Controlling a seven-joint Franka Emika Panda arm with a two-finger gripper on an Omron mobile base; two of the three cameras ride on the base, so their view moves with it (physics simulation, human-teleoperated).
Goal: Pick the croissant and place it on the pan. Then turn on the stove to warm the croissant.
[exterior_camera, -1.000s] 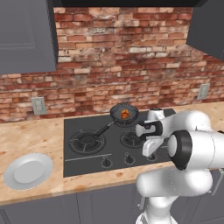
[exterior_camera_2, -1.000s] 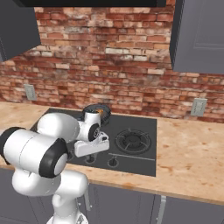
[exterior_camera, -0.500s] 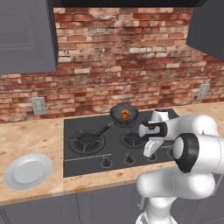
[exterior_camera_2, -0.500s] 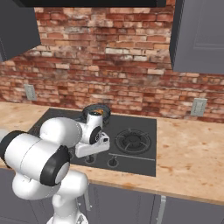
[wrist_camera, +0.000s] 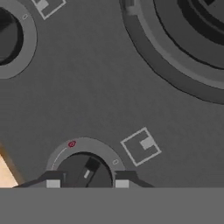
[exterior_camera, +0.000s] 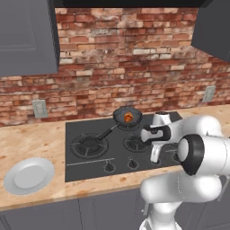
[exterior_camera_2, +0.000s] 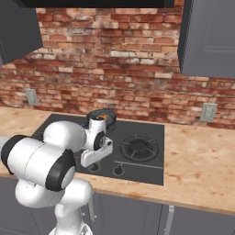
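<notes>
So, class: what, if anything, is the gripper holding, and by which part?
The gripper has its fingertips on either side of a round stove knob, open and not gripping it. It holds nothing.

Arm (exterior_camera: 197,152): glossy white rounded shells, black bands at joints, grey-white hand block, two small dark finger tips (wrist_camera: 52,180) with pale pads.

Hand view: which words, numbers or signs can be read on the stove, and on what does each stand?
No words; a small 0 on the ring around the knob, another on the knob ring at upper left.
Small red mark on the ring around the knob: too blurred to read.
White square diagrams printed on the stove: burner position signs, no text.
</notes>
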